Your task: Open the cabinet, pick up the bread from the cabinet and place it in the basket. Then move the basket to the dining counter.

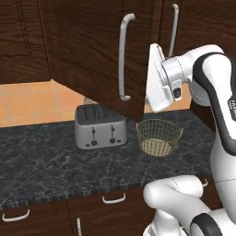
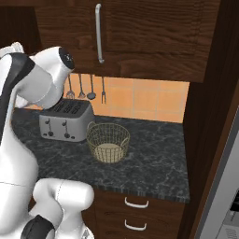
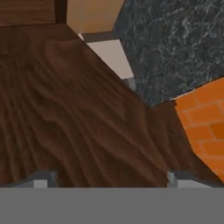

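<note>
still early, i'd judge: the cabinet door is swung partly out and the gripper, fingers wide apart and empty, faces its wood. the basket sits at the toaster's three o'clock. next, finish opening and find the bread.

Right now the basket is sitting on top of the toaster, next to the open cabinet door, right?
Not quite. The basket sits on the black counter beside the toaster, not on top of it. The left base view shows this. It is indeed near the open cabinet door.
</note>
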